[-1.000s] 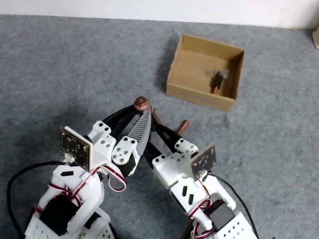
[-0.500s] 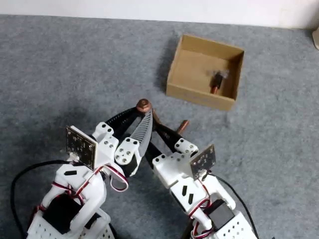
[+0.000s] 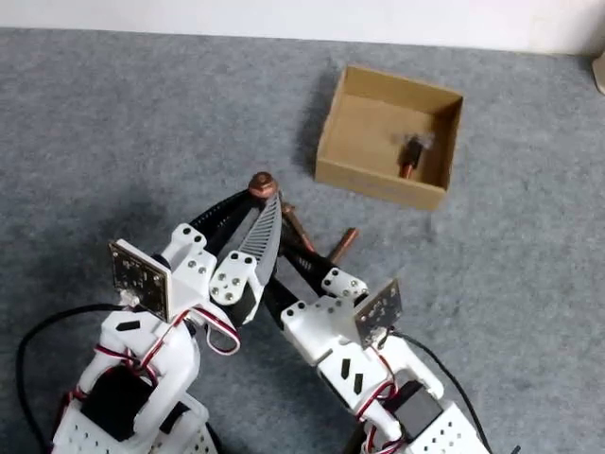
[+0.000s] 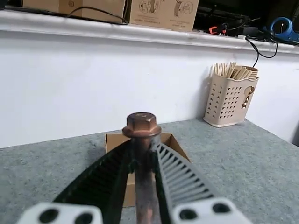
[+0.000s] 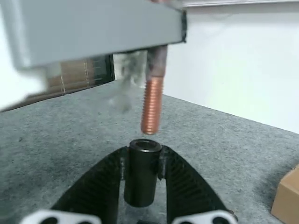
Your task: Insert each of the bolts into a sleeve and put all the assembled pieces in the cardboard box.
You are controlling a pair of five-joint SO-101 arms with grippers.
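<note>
The copper-coloured hex-head bolt (image 4: 141, 127) is clamped upright, head uppermost, in the left gripper (image 4: 140, 156), so that its threaded end is kept free below. That end is seen just above the open mouth of the dark cylindrical sleeve (image 5: 141, 177) and not touching it. The sleeve is gripped upright by the right gripper (image 5: 142, 158) to receive the bolt. Insertion is judged not yet begun, and alignment appears close. A second copper-coloured bolt (image 3: 342, 243) is found lying on the grey carpeted table (image 3: 113, 123). One assembled piece (image 3: 413, 156) is noted inside the brown cardboard box (image 3: 352, 165), well apart.
</note>
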